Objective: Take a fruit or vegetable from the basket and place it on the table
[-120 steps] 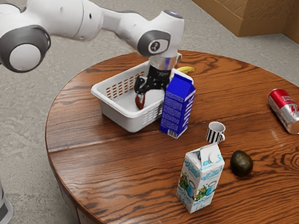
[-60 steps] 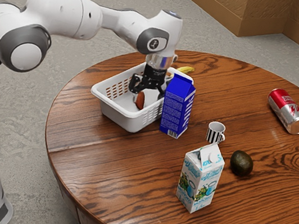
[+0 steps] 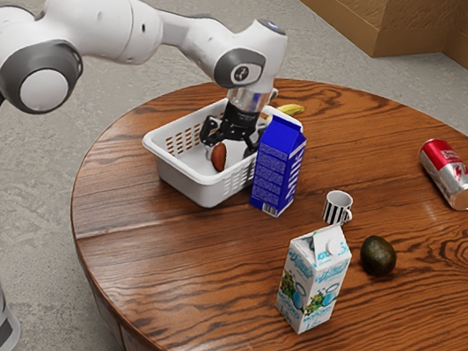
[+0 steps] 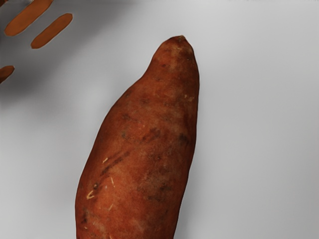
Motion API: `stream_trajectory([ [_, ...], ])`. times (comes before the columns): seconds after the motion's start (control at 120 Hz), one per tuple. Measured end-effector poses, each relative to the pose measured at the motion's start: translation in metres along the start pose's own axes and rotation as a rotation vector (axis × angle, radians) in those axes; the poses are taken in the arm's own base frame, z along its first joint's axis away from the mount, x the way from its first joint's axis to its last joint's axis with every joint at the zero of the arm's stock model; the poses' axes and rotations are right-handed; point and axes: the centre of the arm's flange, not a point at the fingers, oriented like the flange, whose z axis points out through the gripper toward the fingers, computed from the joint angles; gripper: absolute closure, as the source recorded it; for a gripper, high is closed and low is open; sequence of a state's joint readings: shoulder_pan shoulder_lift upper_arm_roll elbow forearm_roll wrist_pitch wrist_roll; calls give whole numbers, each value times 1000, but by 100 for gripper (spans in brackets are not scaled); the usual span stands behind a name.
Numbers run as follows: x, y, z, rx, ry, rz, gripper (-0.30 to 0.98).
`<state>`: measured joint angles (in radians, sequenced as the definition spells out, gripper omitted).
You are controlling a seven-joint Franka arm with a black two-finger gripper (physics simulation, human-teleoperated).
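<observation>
The black two-finger gripper (image 3: pixel 230 152) is open, its two fingers spread apart down inside the white plastic basket (image 3: pixel 206 193) with slots in its sides. The long, orange-brown sweet potato (image 4: pixel 144 149) is in the basket too, right under the hand, near the finger on the exterior view's left. One end of it is thin and pointy. The gripper is not squeezing it.

Just beside the gripper, toward the exterior view's right, a tall blue and white carton (image 3: pixel 277 168) stands up on the brown wooden table (image 3: pixel 158 259). Past the gripper, outside the basket, is a yellow banana (image 3: pixel 292 109). Farther from the gripper are a little black-and-white striped mug (image 3: pixel 335 207), a white carton with blue and green pictures (image 3: pixel 313 279) and a round, dark avocado (image 3: pixel 378 256). A red and silver can (image 3: pixel 451 174) is well apart from the gripper, toward the exterior view's right.
</observation>
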<state>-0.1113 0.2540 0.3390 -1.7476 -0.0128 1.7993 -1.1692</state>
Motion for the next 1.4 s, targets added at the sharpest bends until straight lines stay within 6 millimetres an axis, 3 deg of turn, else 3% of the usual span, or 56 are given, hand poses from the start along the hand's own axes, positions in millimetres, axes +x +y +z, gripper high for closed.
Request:
stream_trajectory([
  [0.4,2,3,5,5,20,10,0],
  [0.6,10,-1,6,3,19,2,24],
  [0.883,19,-4,11,8,9,-2,37],
  [1.033,20,-3,14,11,5,0,50],
  [1.233,20,-3,12,10,0,5,53],
  [1.4,12,2,-10,-10,2,21,53],
])
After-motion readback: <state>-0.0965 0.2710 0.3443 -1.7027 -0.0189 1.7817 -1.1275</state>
